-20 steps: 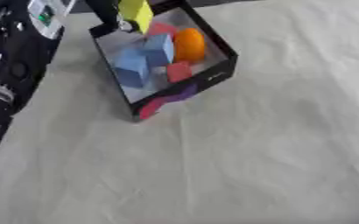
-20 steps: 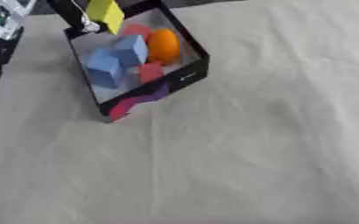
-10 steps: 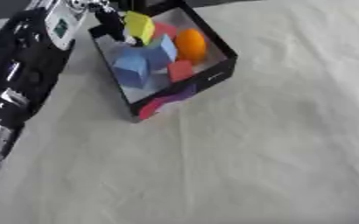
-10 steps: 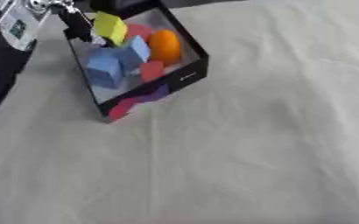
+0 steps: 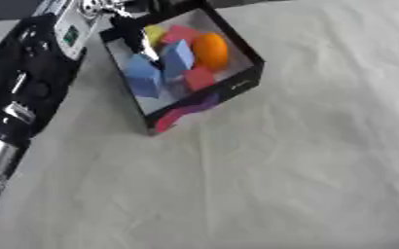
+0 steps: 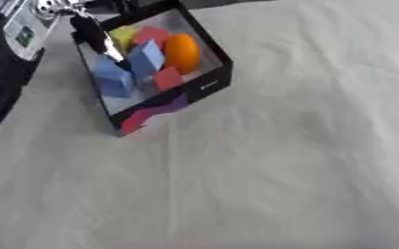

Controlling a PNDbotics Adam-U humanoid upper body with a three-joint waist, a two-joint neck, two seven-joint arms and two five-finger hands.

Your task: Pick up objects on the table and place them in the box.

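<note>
A black open box point(image 5: 240, 86) stands at the upper left of the cloth-covered table. Inside lie two blue blocks point(image 5: 176, 59), an orange round thing point(image 5: 209, 49), a small red cube point(image 5: 199, 78), a red piece point(image 5: 182, 34) and a yellow block point(image 6: 123, 35) at the back. My left hand point(image 5: 136, 30) hangs over the box's left rim. Its dark fingers point(image 6: 93, 35) reach down beside the yellow block, straight and holding nothing. The right hand shows in no view.
My black left arm point(image 5: 31, 78) runs along the left edge of the view, next to the box. A white cloth point(image 5: 288, 165) covers the table, spreading wide to the right and front of the box.
The yellow block went from the left hand's fingers down into the back of the box and was let go. The arm reached further in; the view stayed still.
</note>
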